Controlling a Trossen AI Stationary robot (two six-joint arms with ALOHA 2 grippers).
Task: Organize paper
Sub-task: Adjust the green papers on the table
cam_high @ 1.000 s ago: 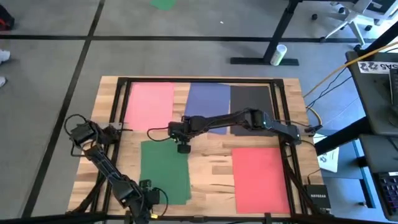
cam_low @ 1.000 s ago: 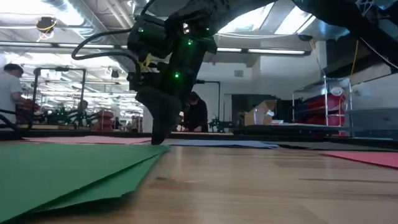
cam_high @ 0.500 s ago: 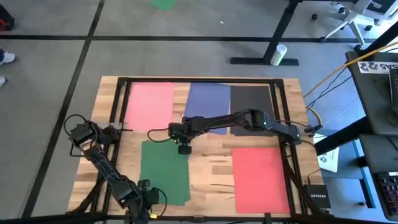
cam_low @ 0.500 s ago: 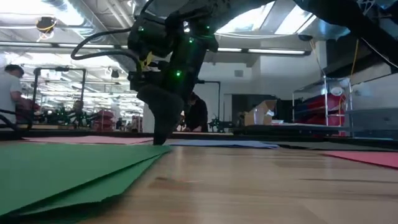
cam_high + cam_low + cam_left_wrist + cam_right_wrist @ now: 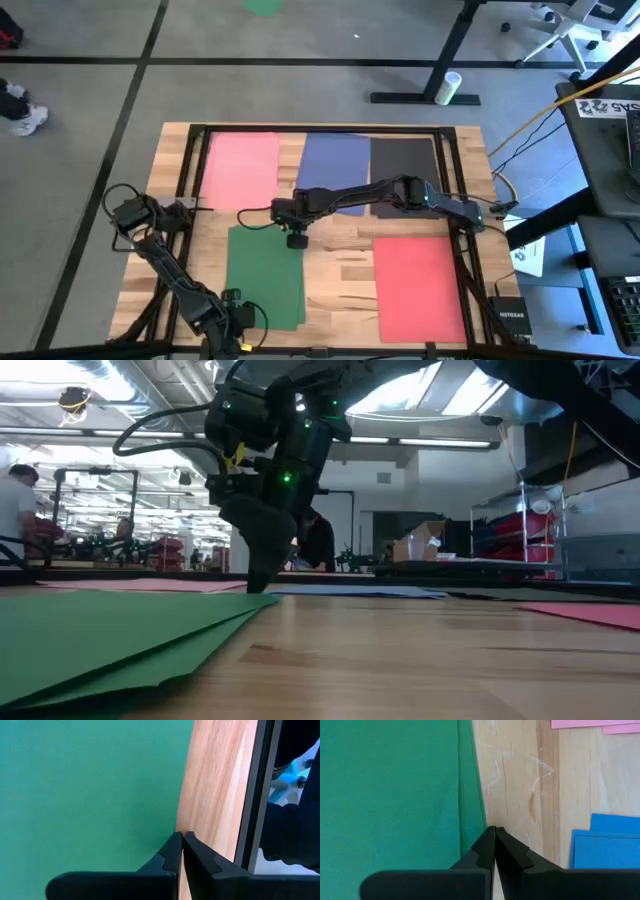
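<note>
Paper lies in five stacks on the wooden table (image 5: 335,262), seen from above. Pink sheets (image 5: 240,168) occupy the upper left of the frame, blue sheets (image 5: 334,163) lie just right of them at upper centre, and black sheets (image 5: 403,160) sit beside the blue, touching or nearly so. Red sheets (image 5: 420,288) lie at lower right, well apart from the rest. Green sheets (image 5: 265,275) lie at lower centre-left; their edges are fanned slightly, as the low view shows at lower left.

My right gripper (image 5: 294,238) reaches in from the right of the frame and stands at the upper right corner of the green stack. In my right wrist view the two fingers (image 5: 487,847) are pressed together tip to tip at the green edge; I cannot confirm that any sheet is pinched between them. The low view shows this gripper (image 5: 262,582) pointing down at the table surface by the green sheets.

My left gripper (image 5: 240,320) sits at the lower left of the frame, over the lower edge of the green stack. Its fingers (image 5: 172,852) are likewise closed together, tips at the border between green paper and bare wood, holding nothing that I can make out.
</note>
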